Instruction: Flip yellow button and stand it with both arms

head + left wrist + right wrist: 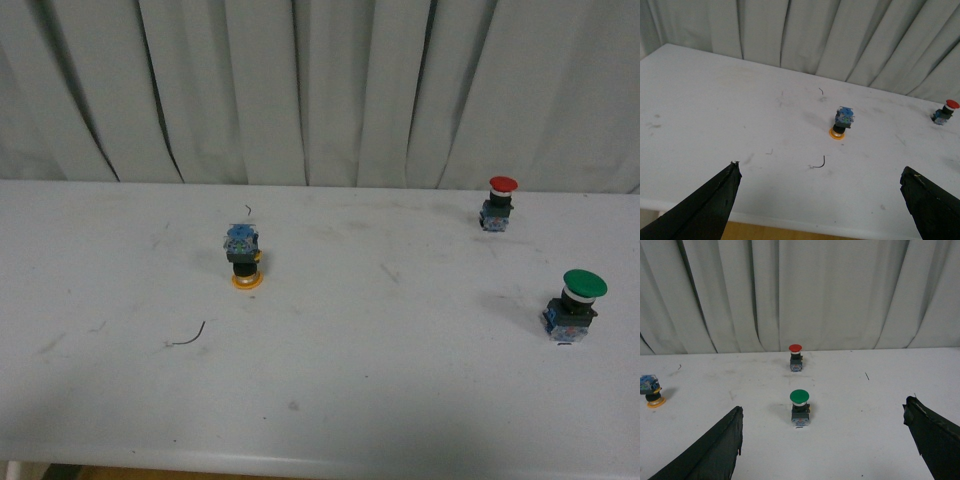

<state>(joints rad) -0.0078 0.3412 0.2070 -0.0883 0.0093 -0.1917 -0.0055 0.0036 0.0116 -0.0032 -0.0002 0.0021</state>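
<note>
Robot-manipulation test bench in a laboratory-type setting. A scuffed white table fills the lower two thirds of the front view. A pleated pale curtain screens the whole upper part as a plain backdrop. Industrial push buttons are set out on the table: yellow button left of centre, red-capped button upper right, green-capped button at right. The black left gripper and right gripper occupy the lower corners of the wrist views.
</note>
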